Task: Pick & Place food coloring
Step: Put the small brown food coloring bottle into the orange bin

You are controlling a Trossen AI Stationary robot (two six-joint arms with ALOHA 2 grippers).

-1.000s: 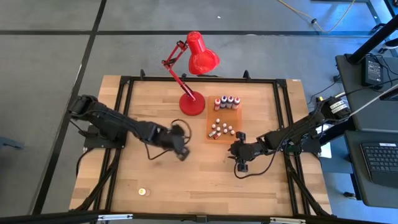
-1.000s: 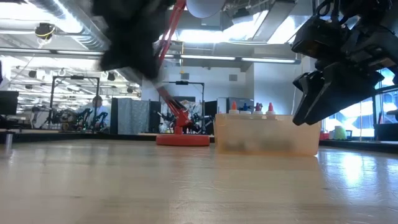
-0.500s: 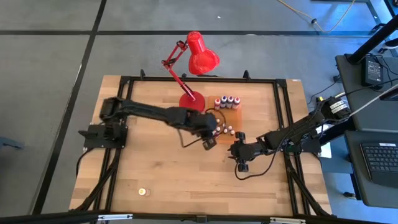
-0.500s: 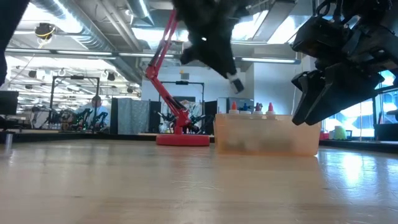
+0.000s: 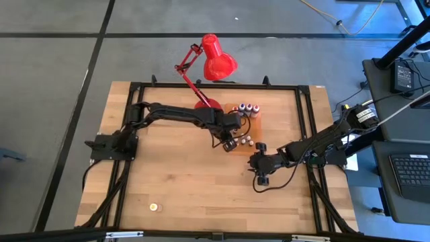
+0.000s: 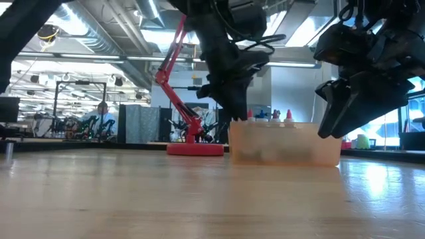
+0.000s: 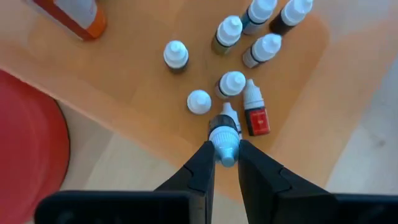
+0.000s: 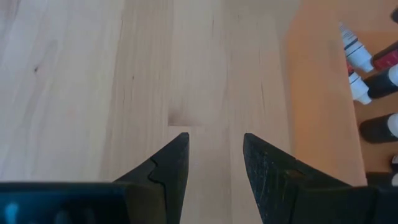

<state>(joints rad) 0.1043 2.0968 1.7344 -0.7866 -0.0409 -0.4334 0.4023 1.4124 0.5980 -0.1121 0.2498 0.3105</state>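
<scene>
Overhead, left hand (image 7: 224, 152) clamped on a food coloring bottle (image 7: 224, 140), above orange tray (image 7: 143, 106).

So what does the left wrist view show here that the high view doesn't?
Only the left wrist view shows the left gripper shut on a white-capped bottle above the orange tray. Only the high view shows the right gripper waiting open beside the tray, and the whole red lamp. Both show the bottles standing in the tray.
</scene>
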